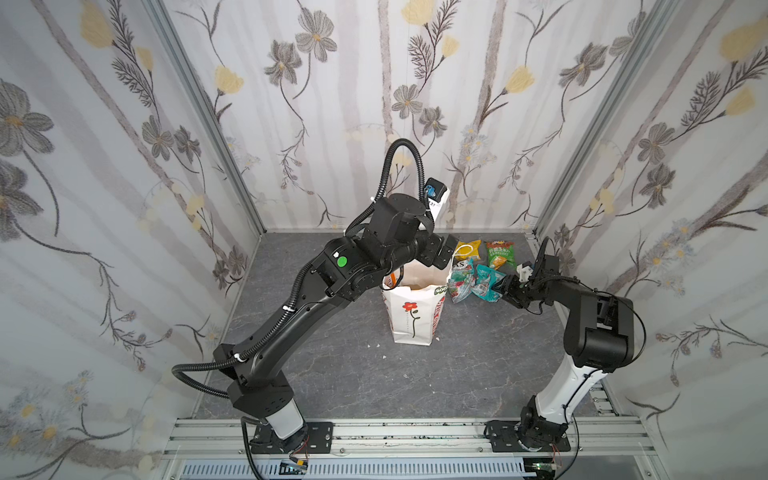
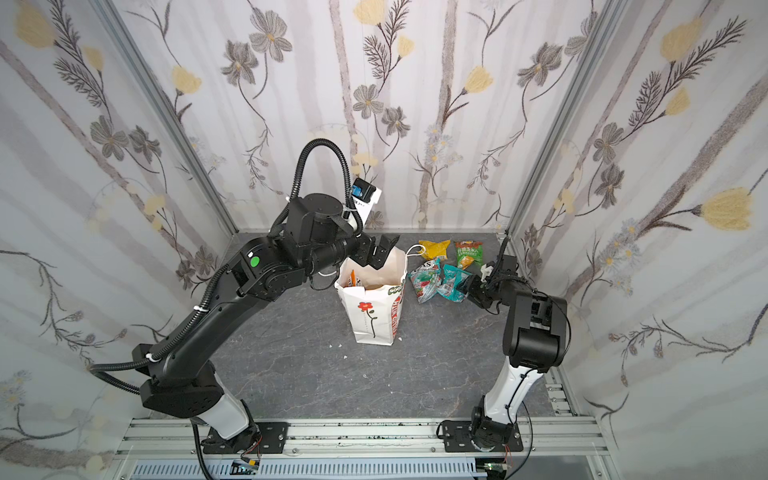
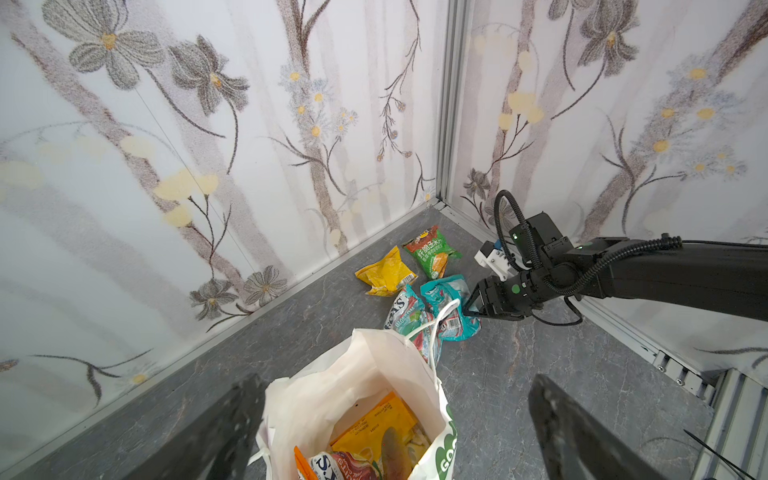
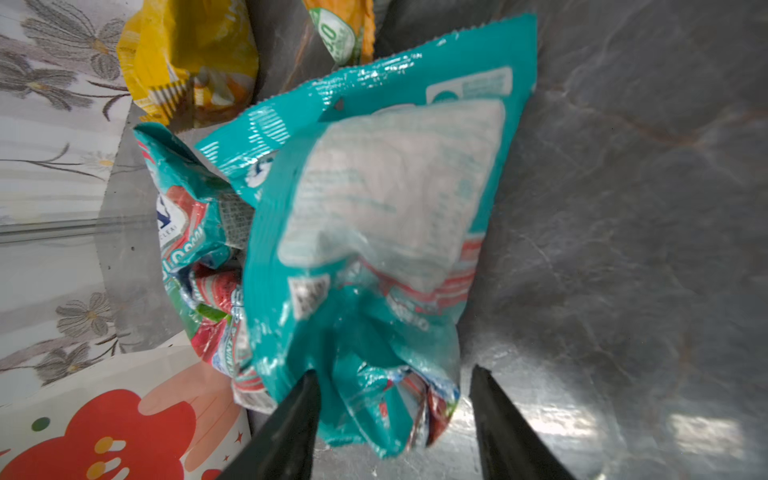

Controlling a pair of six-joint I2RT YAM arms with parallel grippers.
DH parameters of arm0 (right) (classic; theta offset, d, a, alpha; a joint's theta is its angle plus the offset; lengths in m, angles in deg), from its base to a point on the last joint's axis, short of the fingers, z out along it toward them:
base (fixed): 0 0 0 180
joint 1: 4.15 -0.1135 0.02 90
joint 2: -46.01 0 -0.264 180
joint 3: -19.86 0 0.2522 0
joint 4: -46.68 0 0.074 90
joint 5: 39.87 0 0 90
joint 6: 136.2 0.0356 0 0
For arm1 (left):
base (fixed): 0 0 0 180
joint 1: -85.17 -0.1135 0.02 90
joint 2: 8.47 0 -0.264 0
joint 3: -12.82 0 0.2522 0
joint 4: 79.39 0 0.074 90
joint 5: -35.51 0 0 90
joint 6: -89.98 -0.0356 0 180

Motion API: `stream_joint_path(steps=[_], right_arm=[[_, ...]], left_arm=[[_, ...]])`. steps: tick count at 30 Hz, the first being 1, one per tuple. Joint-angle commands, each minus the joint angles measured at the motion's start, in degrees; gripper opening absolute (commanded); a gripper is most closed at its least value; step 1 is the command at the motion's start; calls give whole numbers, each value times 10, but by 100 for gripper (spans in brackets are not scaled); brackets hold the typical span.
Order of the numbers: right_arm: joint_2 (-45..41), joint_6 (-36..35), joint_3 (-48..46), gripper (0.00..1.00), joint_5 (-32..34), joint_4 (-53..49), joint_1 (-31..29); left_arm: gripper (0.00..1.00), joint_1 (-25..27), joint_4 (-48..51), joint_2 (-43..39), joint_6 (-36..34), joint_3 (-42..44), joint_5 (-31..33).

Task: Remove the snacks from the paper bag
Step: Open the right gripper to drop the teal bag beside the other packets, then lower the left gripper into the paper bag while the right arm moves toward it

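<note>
The right gripper (image 4: 395, 372) stands parted around one end of the teal packet (image 4: 374, 199), right of centre in both top views. The left gripper (image 2: 378, 251) gapes wide over the paper bag (image 2: 374, 316) at centre. The snacks (image 3: 374, 424) inside look light, crinkly and slippery, best pinched by a sealed edge; grey marbled tabletop (image 1: 457, 374), flowered walls (image 1: 124, 166) close round.

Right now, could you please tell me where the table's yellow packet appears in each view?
Both top views: yellow packet, behind and right of the bag.
Left wrist: beyond the bag.
Right wrist: beyond the teal packet, at.
Shared landmark: teal packet.
</note>
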Motion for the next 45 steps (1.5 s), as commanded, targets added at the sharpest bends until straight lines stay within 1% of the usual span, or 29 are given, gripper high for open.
stream_joint_path(steps=[1,3,5,7,10,14,19,23,26,29,33,35,40,43,45], right_arm=[[-24,-9,9,79,67,-14,-1],[-37,-16,16,87,84,-26,0],[-48,-22,29,89,100,-40,1],[-62,-24,45,91,101,-52,1],[-96,-18,72,91,87,-69,1],[-155,3,111,93,66,-96,-1],[-254,44,128,98,56,-89,-11],[-320,77,140,99,20,-84,-34],[-357,98,156,99,-29,-78,-62],[-382,120,179,99,-69,-84,-99],[-410,135,196,99,-83,-105,-163],[-423,138,196,99,-81,-114,-196],[-444,139,195,99,-44,-133,-293],[-457,144,187,99,-14,-134,-351],[-466,150,178,99,0,-131,-379]], left_arm=[[100,0,1,2,0,-6,12],[100,0,1,4,-1,-8,12],[100,0,3,7,0,-12,11],[100,0,6,11,1,-17,11],[100,0,12,17,4,-24,15],[100,0,14,21,18,-26,35],[100,-3,29,37,37,-39,53],[100,-14,71,66,67,-74,62],[100,-27,113,91,102,-103,56],[100,-43,154,116,142,-129,28],[100,-61,193,146,189,-147,-21],[100,-67,207,157,204,-148,-38],[99,-75,231,184,226,-148,-80],[98,-77,238,198,229,-145,-81],[97,-77,232,201,230,-134,-73]])
